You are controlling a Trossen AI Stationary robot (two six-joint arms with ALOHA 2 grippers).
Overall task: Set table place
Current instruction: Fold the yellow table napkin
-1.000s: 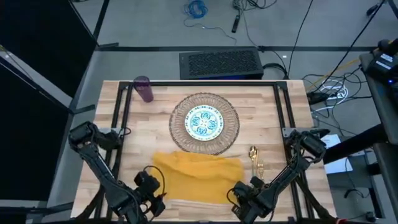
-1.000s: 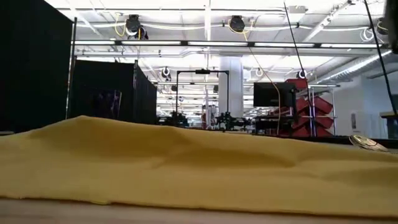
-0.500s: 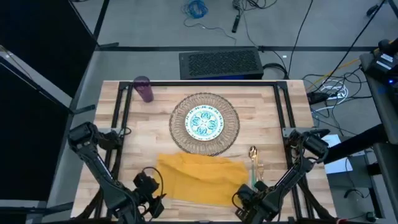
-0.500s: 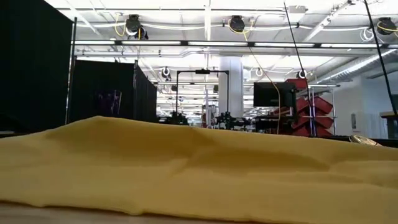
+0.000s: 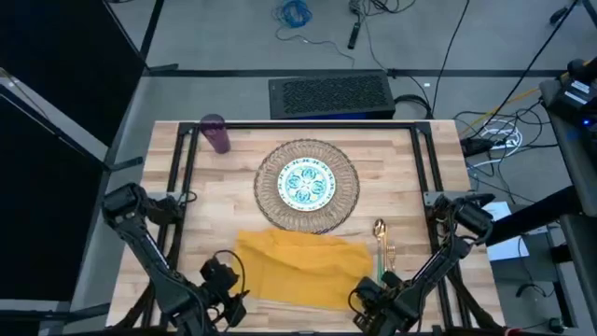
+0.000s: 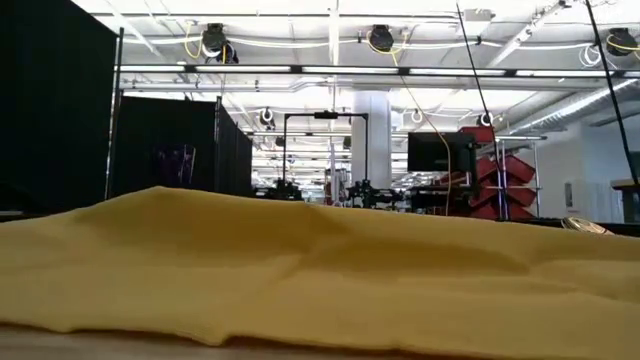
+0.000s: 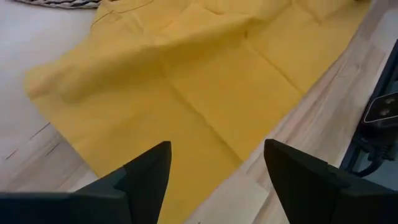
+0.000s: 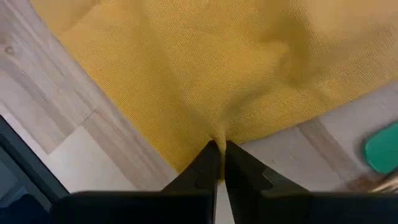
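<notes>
In the low view nearly everything beyond the napkin (image 6: 300, 260) is blocked from sight; only the purple cup and a sliver of gold cutlery (image 6: 590, 230) are seen over its far edge. In the high view the napkin's near edge is mostly in plain view between both claws. The teal handle (image 8: 382, 146) beside the napkin is cut off in the right wrist view.

On the grey floor beyond the far edge sits a flat black perforated box (image 5: 329, 95), with a coil of blue cable (image 5: 295, 13) farther off and black cables trailing across the floor. Level across — the room shows black curtain partitions (image 6: 180, 145), ceiling strip lights, a dark monitor (image 6: 438, 152) and red bins (image 6: 505, 175) (stacked on racks).
</notes>
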